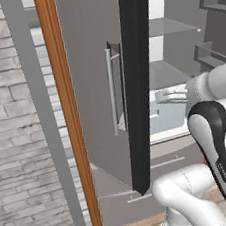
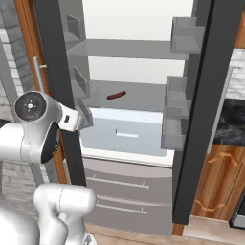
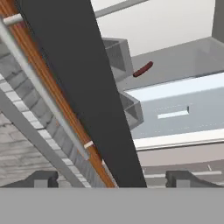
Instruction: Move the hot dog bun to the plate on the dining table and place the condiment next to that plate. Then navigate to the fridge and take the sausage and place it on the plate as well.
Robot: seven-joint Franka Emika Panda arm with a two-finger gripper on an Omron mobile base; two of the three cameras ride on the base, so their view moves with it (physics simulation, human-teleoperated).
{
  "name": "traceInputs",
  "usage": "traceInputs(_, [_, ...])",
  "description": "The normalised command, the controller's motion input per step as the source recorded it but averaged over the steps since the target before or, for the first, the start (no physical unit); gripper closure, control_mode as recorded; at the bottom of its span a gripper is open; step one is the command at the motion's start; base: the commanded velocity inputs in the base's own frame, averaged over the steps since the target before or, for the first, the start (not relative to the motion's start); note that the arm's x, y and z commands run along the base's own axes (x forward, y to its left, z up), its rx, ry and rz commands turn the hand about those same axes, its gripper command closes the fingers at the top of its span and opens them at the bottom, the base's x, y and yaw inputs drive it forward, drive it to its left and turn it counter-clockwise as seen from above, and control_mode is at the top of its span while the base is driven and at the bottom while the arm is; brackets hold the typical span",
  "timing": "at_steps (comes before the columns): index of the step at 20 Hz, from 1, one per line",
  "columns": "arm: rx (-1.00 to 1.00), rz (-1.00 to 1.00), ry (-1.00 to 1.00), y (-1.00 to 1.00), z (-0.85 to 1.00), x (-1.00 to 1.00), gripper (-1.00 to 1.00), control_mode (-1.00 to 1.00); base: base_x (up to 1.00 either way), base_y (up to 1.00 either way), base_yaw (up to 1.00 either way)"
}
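Note:
The grey steel fridge (image 2: pixel 134 62) stands with both doors swung open. The sausage (image 2: pixel 116 95), a thin dark red stick, lies on a grey shelf inside, above a pale drawer (image 2: pixel 125 131). In the hand view the sausage (image 3: pixel 142 69) sits up and to the right of the left door's dark edge (image 3: pixel 87 96). My gripper (image 3: pixel 114 179) is open, its fingertips (image 3: pixel 41 178) spread wide, with that door edge showing between them further off. From the base views the gripper (image 2: pixel 85 118) hovers by the left door's inner bins, short of the shelf, holding nothing. The hand (image 1: pixel 171 96) points into the fridge.
The left door (image 1: pixel 96 87) with its long handle (image 1: pixel 112 90) stands to my left, beside a wooden post (image 1: pixel 67 116) and brick wall (image 1: pixel 14 148). The right door (image 2: pixel 206 110) carries bins (image 2: pixel 174 117). Beyond it are a dark stone top (image 2: pixel 232 119) and a wooden cabinet (image 2: pixel 215 182).

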Motion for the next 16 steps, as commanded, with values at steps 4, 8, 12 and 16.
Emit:
traceInputs(4, [0.14,-0.08,0.00,-0.99,0.00,0.81,-1.00,-1.00,0.00,0.00,0.00])
traceInputs(8, [0.16,-0.03,0.01,-0.38,0.00,0.96,-1.00,-1.00,0.00,0.00,0.00])
traceInputs(12, [0.19,0.00,0.01,-0.02,0.00,1.00,-1.00,-1.00,0.00,0.00,0.00])
traceInputs(16, [0.19,0.00,0.08,0.00,0.00,1.00,-1.00,-1.00,0.00,0.00,0.00])
